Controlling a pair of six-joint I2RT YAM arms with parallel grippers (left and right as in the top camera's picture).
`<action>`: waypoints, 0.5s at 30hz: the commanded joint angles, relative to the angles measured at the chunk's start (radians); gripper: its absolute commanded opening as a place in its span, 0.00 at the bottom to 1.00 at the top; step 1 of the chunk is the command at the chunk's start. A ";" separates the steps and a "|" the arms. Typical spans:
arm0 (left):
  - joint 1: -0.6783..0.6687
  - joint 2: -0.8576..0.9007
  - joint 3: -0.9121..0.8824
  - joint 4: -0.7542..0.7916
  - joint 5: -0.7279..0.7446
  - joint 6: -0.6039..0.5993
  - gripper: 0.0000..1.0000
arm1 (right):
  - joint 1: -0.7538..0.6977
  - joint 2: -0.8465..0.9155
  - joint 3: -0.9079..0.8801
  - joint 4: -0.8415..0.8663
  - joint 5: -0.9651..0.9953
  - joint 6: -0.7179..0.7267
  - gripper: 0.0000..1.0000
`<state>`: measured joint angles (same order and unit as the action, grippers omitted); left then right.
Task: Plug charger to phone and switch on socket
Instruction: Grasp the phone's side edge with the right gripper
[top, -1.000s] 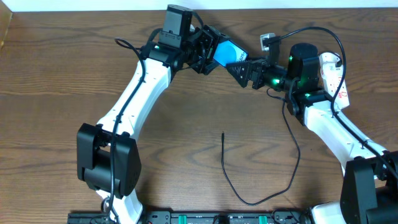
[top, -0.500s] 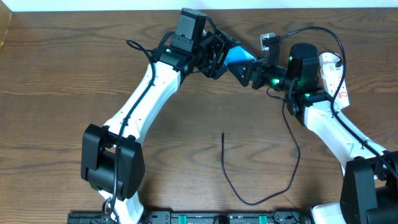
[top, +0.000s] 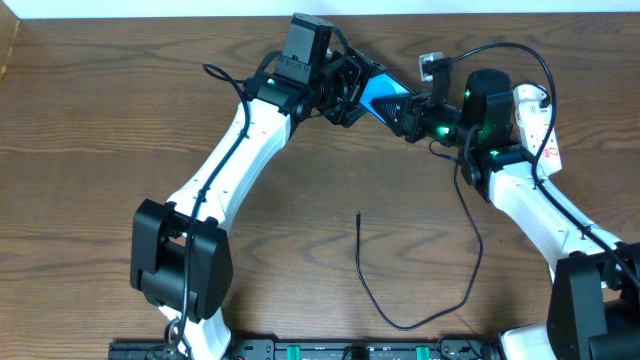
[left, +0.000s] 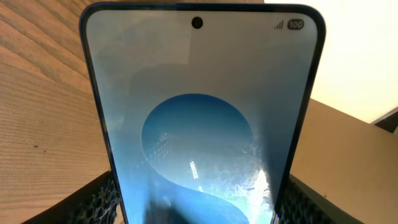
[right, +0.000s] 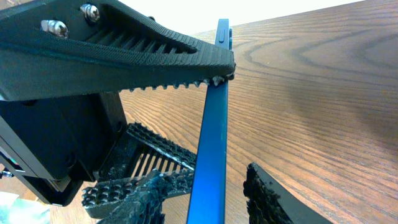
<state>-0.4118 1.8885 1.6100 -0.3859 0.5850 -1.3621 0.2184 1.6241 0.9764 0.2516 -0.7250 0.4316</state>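
Note:
The phone (top: 378, 90) is held up above the table's far side, its light blue screen filling the left wrist view (left: 199, 118). My left gripper (top: 352, 90) is shut on its two long sides, one finger (left: 93, 199) at each edge. From the right, my right gripper (top: 398, 108) reaches round the phone's free end. In the right wrist view the phone (right: 211, 124) stands edge-on between the jaws (right: 205, 199), with a small gap still showing at the right finger (right: 273, 199). The charger cable (top: 362, 270) lies loose on the table, plug tip (top: 358, 214) pointing away from me. The white socket (top: 540, 125) lies under the right arm.
The wooden table's far edge (top: 150, 22) runs just behind both grippers. The charger cable loops toward the front edge and back up to the right arm (top: 530, 205). The left arm (top: 230, 160) crosses the table's left half.
My left gripper carried the phone a little to the right, toward the right gripper, then stopped. The right gripper's jaws have narrowed round the phone's end.

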 joint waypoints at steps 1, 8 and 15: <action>0.000 -0.026 0.006 0.006 -0.004 -0.005 0.07 | 0.010 -0.001 0.016 0.002 0.001 -0.028 0.35; 0.000 -0.026 0.006 0.006 -0.004 -0.005 0.07 | 0.013 -0.001 0.016 0.003 0.000 -0.029 0.27; 0.000 -0.026 0.006 0.003 -0.038 -0.005 0.07 | 0.013 -0.001 0.016 0.002 0.000 -0.029 0.17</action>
<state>-0.4118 1.8885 1.6100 -0.3870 0.5690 -1.3624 0.2260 1.6241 0.9764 0.2512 -0.7170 0.4122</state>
